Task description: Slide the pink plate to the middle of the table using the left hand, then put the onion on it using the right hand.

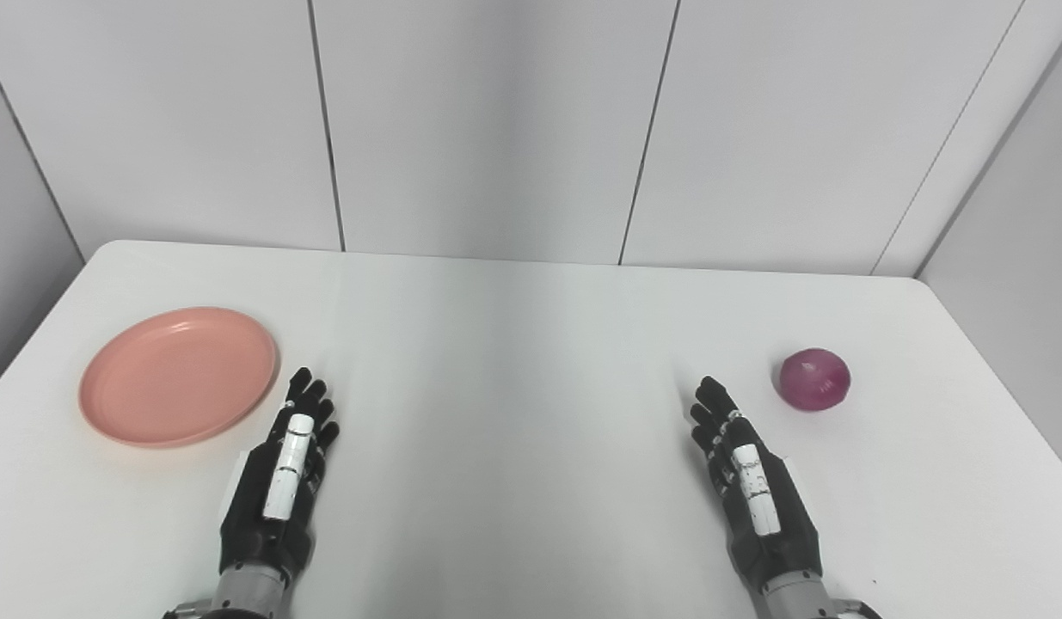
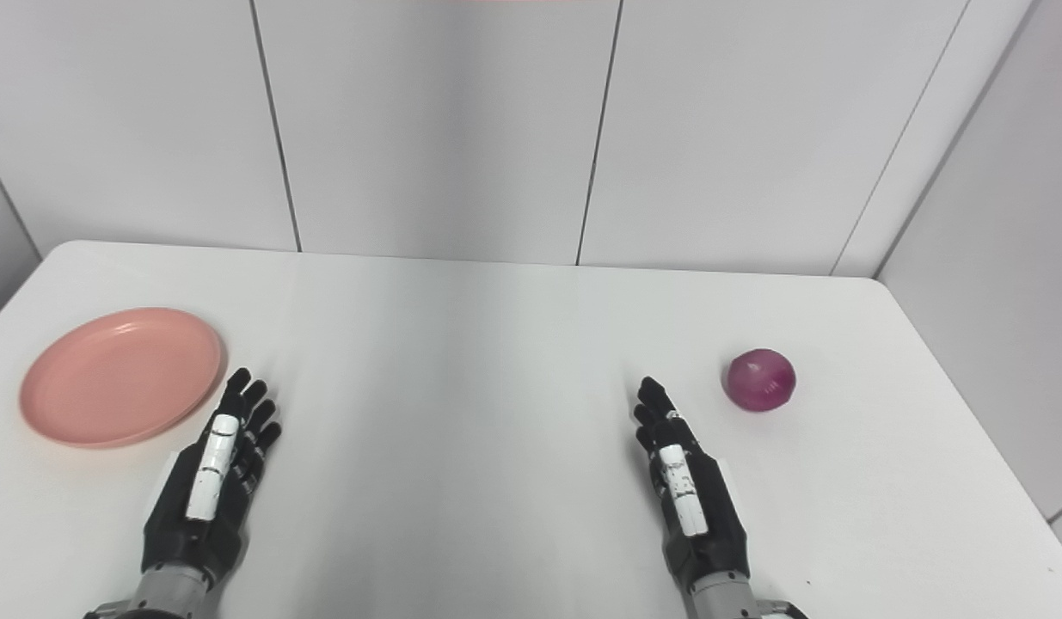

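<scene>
A round pink plate (image 1: 178, 376) lies flat on the white table (image 1: 513, 361) at the left side. A red onion (image 1: 814, 379) sits on the table at the right side. My left hand (image 1: 281, 477) rests open near the front edge, fingers straight, just right of the plate and apart from it. My right hand (image 1: 750, 477) rests open near the front edge, fingers straight, a little left of the onion and in front of it, not touching it. Both hands hold nothing.
Grey panelled walls (image 1: 496, 129) stand behind the table's far edge and along its right side. The table's rounded far corners show at left and right.
</scene>
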`<move>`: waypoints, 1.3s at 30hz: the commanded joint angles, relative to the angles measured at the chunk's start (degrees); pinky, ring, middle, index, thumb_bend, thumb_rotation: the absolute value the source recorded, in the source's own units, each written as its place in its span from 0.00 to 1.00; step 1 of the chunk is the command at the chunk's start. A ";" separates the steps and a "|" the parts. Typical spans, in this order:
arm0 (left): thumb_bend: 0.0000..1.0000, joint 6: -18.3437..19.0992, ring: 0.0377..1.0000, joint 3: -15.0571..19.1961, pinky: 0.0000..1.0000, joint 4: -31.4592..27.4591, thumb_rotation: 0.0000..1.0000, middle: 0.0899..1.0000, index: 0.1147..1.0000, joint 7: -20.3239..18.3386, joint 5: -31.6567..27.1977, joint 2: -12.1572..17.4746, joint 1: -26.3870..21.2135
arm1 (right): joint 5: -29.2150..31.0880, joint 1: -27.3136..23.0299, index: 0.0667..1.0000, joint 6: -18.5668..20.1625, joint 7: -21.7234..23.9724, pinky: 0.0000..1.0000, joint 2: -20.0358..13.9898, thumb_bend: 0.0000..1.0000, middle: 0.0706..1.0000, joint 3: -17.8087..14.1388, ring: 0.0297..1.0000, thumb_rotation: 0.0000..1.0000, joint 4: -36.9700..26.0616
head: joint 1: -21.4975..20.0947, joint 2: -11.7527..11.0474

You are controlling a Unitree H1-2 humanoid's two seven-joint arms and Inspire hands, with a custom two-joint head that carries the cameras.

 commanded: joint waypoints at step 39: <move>0.62 -7.60 1.00 -5.44 1.00 10.78 0.78 1.00 1.00 2.76 7.62 -7.89 3.22 | 6.67 1.47 0.98 -8.30 9.07 1.00 -5.80 0.81 1.00 -5.01 1.00 0.90 18.93 | 20.45 -12.27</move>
